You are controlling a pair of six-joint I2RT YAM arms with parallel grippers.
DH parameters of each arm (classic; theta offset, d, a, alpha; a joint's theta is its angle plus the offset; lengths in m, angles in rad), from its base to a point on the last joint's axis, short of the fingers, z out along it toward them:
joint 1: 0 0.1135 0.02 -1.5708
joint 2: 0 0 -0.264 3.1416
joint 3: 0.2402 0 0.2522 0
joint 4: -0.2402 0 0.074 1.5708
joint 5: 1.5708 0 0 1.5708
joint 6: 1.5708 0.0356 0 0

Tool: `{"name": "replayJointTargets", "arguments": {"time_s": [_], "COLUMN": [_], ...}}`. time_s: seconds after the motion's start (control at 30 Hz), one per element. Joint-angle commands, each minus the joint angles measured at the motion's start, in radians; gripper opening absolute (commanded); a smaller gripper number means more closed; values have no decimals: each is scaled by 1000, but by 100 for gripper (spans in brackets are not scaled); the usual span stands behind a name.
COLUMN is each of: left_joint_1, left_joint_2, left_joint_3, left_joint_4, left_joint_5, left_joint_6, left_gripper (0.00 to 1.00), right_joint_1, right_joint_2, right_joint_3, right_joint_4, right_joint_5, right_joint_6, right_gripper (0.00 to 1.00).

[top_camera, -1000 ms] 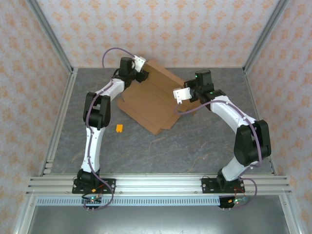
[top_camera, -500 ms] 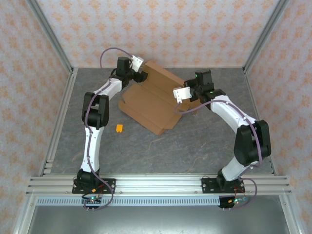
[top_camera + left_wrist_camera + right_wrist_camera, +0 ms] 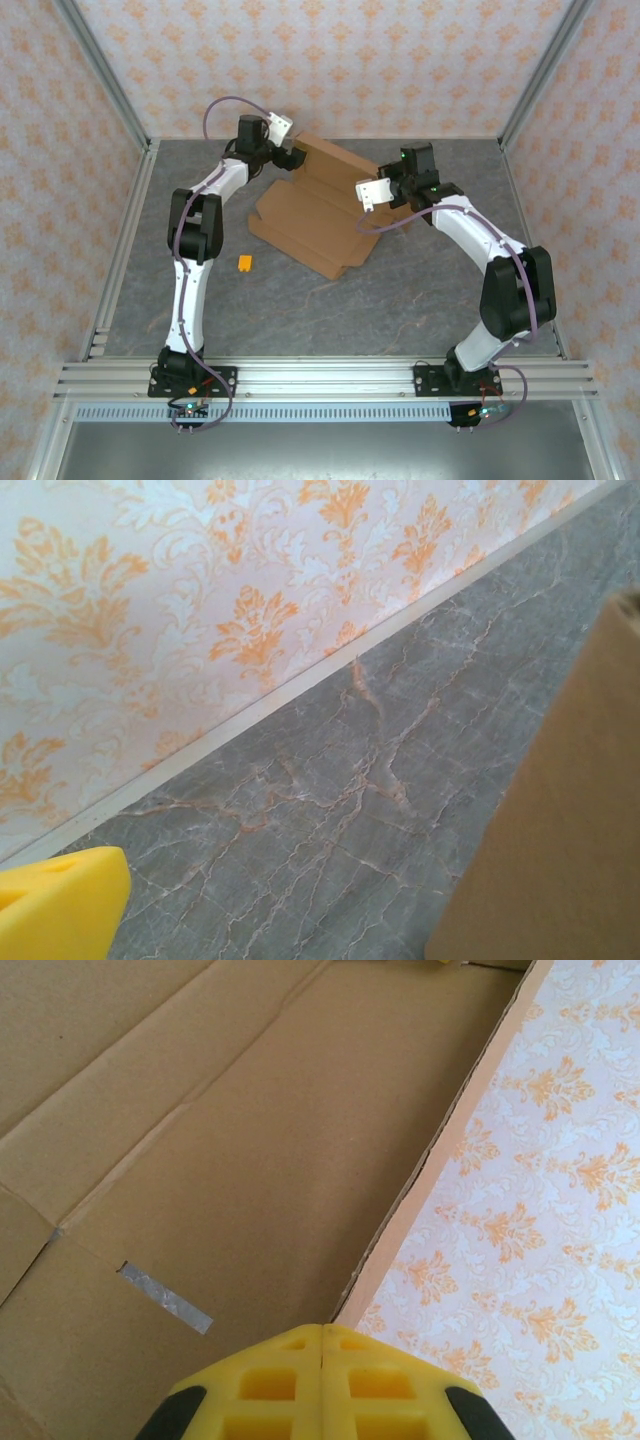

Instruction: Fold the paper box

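The paper box [image 3: 310, 215] is a large brown die-cut cardboard sheet, lying unfolded at the back of the table. Its right side is lifted off the surface. My right gripper [image 3: 388, 188] is shut on that raised edge. In the right wrist view the cardboard edge [image 3: 440, 1150] runs straight into the seam of my closed yellow fingertips [image 3: 322, 1332]. My left gripper [image 3: 292, 157] hangs open at the sheet's back left corner. In the left wrist view one yellow finger [image 3: 60, 905] shows at the lower left, apart from the cardboard [image 3: 560, 830], with bare table between them.
A tiny orange-yellow piece [image 3: 246, 263] lies on the grey marbled table [image 3: 350, 310], left of the sheet. Patterned walls [image 3: 400, 60] and metal frame posts close in the back and sides. The left gripper is close to the back wall.
The left gripper has opened wide and let go of the sheet's back left corner, drawing slightly left. That back edge has sunk a little. The right gripper has stayed shut in place.
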Motion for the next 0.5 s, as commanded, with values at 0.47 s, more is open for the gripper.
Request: {"name": "replayJointTargets", "arguments": {"time_s": [0.47], "left_joint_1": [-7], "left_joint_2": [26], "left_joint_3": [29], "left_joint_4": [-28], "left_joint_5": [-56], "left_joint_6": [-13], "left_gripper": [66], "right_joint_1": [0], "right_joint_2": [9], "right_joint_3": [37], "right_joint_4": [-18], "right_joint_5": [7], "right_joint_6": [7], "right_gripper": [0]}}
